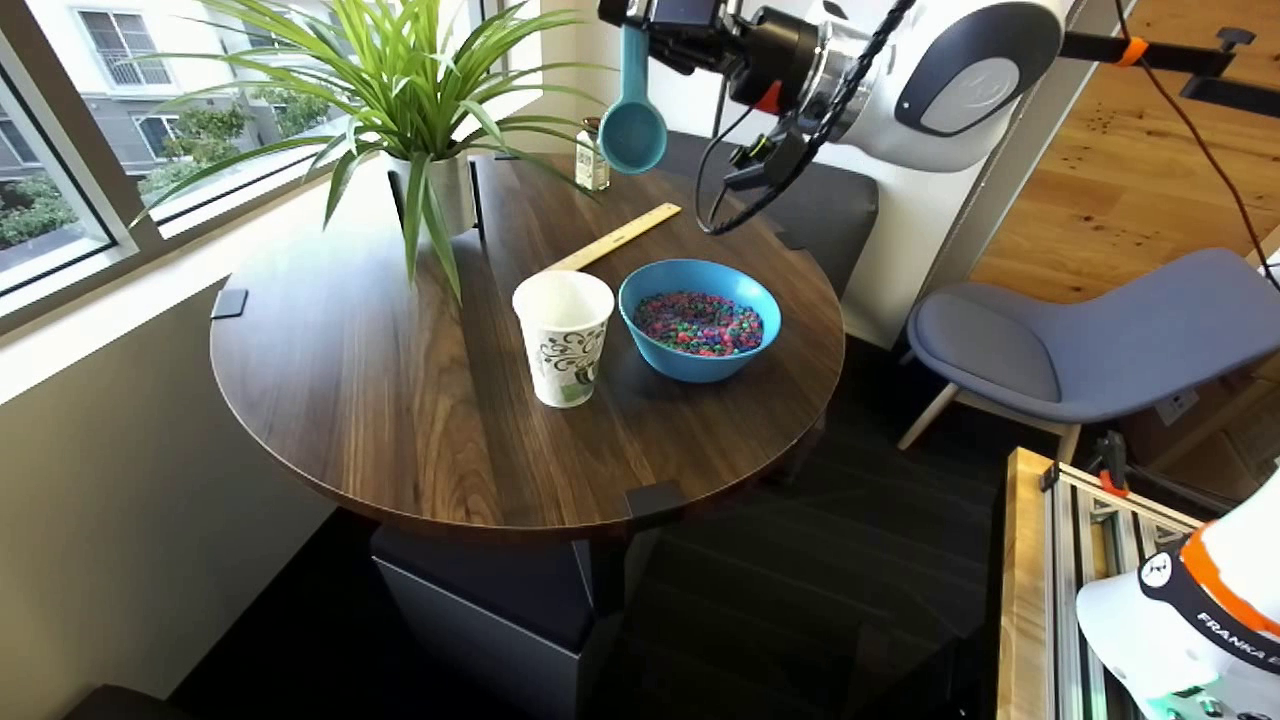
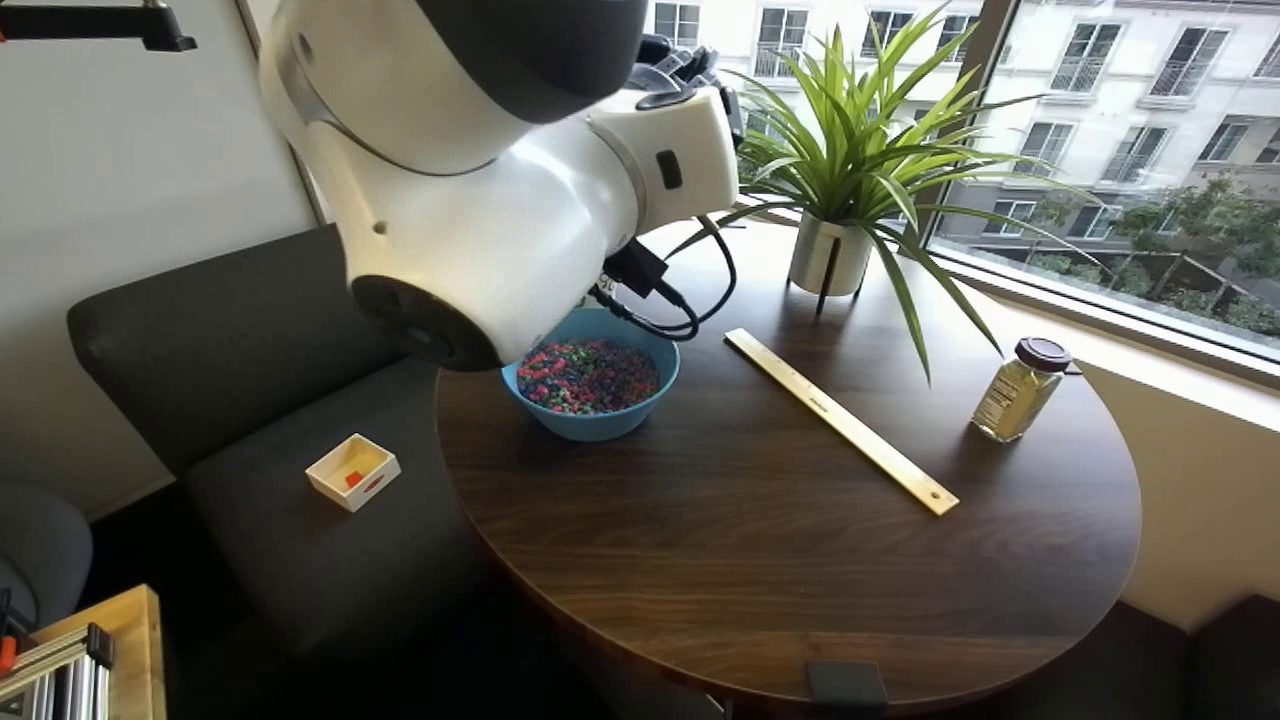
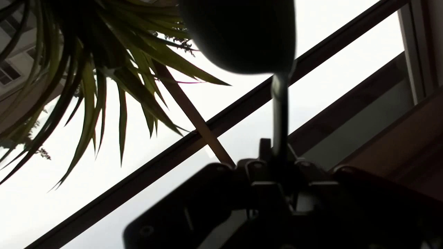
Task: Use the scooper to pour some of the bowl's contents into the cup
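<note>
Wrist view: shows the gripper (image 3: pixel 279 159) clenched on the scooper (image 3: pixel 245 45) by its handle, both nearly black against a bright window (image 3: pixel 104 224), with plant leaves (image 3: pixel 93 52) in sight

In an exterior view: reads "FRANKA E", cut off at the edge, on the black band (image 1: pixel 1225 632) of the arm base (image 1: pixel 1140 625), right of and below the bowl (image 1: pixel 695 368). Shows the cup (image 1: pixel 567 345) upright just left of the bowl, printed with dark scrollwork; the scooper too, in the air up and left of the bowl, head down, hollow toward the camera; and coloured pieces (image 1: pixel 700 322) inside the bowl

In an exterior view again: hides the scooper, and most or all of the cup, behind the white arm (image 2: pixel 560 190). Adds a small wooden box (image 2: pixel 375 484), left of the bowl on a dark seat (image 2: pixel 250 480), with a red mark too small to read. Gives more of a wooden stick (image 2: pixel 840 420), right of the bowl, and of a capped glass jar (image 2: pixel 1015 400), farther right, both with print too fine to make out
</note>
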Robot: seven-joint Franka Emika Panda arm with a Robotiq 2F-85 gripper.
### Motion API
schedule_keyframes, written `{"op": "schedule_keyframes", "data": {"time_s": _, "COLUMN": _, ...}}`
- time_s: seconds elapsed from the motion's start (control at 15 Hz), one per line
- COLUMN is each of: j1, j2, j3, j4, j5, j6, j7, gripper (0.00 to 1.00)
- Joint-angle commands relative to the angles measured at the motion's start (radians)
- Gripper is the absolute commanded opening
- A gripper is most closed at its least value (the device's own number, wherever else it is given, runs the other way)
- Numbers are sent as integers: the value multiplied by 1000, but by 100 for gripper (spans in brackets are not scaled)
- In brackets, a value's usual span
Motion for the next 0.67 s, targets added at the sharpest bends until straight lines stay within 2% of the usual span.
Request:
{"op": "schedule_keyframes", "data": {"time_s": 0.0, "j1": -41, "j2": -90, "j3": -5, "j4": -47, "j5": 43, "j6": 198, "j7": -17, "gripper": 2}}
{"op": "schedule_keyframes", "data": {"time_s": 0.2, "j1": -75, "j2": -79, "j3": 11, "j4": -35, "j5": 71, "j6": 374, "j7": -69, "gripper": 2}}
{"op": "schedule_keyframes", "data": {"time_s": 0.33, "j1": -58, "j2": -50, "j3": 11, "j4": -41, "j5": 51, "j6": 466, "j7": -53, "gripper": 2}}
{"op": "schedule_keyframes", "data": {"time_s": 0.47, "j1": -43, "j2": -23, "j3": 20, "j4": -56, "j5": 38, "j6": 498, "j7": -13, "gripper": 2}}
{"op": "schedule_keyframes", "data": {"time_s": 0.6, "j1": -34, "j2": -2, "j3": 31, "j4": -67, "j5": 68, "j6": 472, "j7": -13, "gripper": 2}}
